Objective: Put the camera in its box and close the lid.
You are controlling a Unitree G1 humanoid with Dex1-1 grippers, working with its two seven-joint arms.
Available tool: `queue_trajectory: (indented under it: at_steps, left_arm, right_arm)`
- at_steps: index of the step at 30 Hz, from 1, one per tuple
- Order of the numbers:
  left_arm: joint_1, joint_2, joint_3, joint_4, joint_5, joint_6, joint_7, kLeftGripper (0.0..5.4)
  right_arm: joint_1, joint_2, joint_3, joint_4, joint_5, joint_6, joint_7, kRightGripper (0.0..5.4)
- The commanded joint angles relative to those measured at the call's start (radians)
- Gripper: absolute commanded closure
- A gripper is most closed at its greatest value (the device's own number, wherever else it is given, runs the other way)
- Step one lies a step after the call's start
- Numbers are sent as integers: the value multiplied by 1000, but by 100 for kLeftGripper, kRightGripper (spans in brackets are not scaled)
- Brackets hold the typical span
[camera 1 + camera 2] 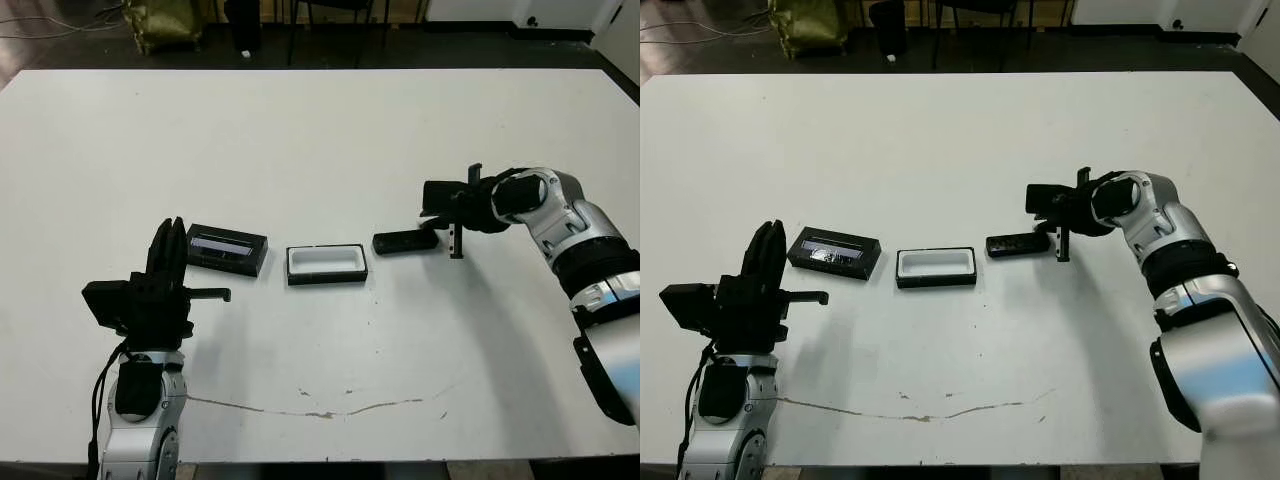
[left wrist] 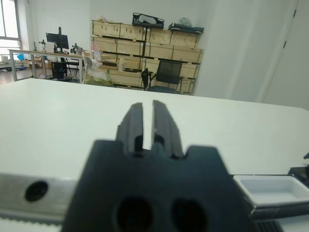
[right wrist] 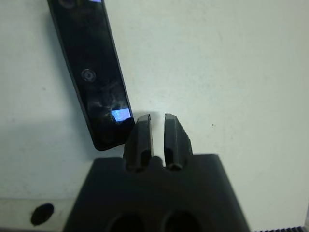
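The camera (image 1: 405, 241) is a slim black bar lying flat on the white table, just right of the box (image 1: 326, 265), an open black tray with white lining. Left of the box lies the lid (image 1: 227, 248), black with a pale strip on top. My right gripper (image 1: 457, 254) hangs shut and empty, fingers pointing down, right beside the camera's right end. The right wrist view shows that end of the camera (image 3: 91, 82) next to the fingertips (image 3: 140, 126). My left gripper (image 1: 170, 230) is shut and empty, a little left of the lid. The left wrist view also shows the box (image 2: 270, 191).
A thin crack line (image 1: 330, 408) runs across the table near its front edge. Chairs and a bag (image 1: 165, 25) stand on the floor beyond the far edge. Shelves with cartons (image 2: 145, 48) show in the left wrist view.
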Motion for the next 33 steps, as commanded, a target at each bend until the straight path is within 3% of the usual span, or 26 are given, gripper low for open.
queue_trajectory:
  at_steps: [1, 12, 18, 33]
  left_arm:
    - [17, 1, 1, 6, 5, 14, 4, 538]
    - [18, 3, 6, 13, -3, 6, -1, 538]
    - [22, 2, 7, 5, 0, 9, 3, 538]
    - [22, 1, 4, 3, 10, 18, 11, 538]
  right_arm:
    - [55, -8, -3, -8, 16, 18, 36, 540]
    - [125, -50, -29, -147, 81, 62, 108, 540]
    - [158, -78, -51, -192, 136, 31, 154, 540]
    - [231, -119, -83, -395, 213, 147, 240, 540]
